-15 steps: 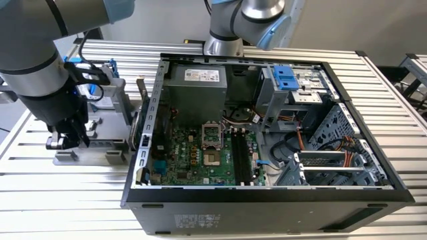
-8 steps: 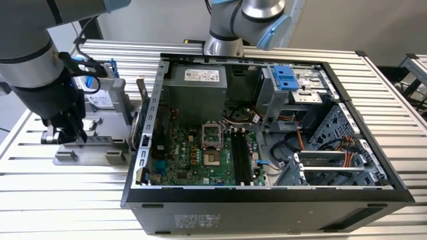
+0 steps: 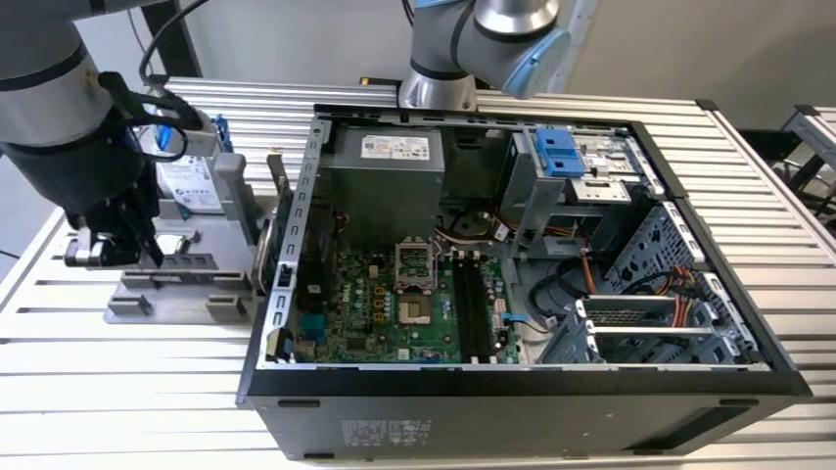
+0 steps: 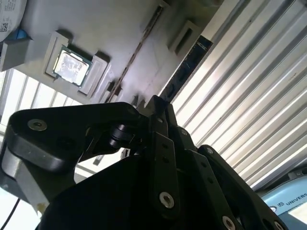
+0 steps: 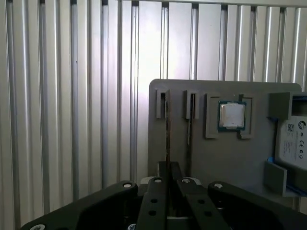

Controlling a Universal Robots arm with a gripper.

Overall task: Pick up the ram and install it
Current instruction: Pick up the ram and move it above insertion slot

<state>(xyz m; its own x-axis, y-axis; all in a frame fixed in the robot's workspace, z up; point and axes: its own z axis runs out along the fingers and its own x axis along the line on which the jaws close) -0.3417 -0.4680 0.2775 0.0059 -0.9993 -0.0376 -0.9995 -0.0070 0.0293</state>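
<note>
While above tray (image 5: 225, 160), ram (image 5: 168, 132) in end effector (image 5: 169, 167)

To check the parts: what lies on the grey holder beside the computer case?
On the grey holder: the ram on edge in a slot, a square chip and a hard drive. The tool covers one end of the ram; the second slot is unclear.

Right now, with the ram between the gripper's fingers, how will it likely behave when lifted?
Probably stiff: the ram shows as a straight thin edge in the first wrist view, without sag. Likely light, being so thin against the grey holder. It might pivot or slip, since the gripper pinches only a small patch of it.
</note>
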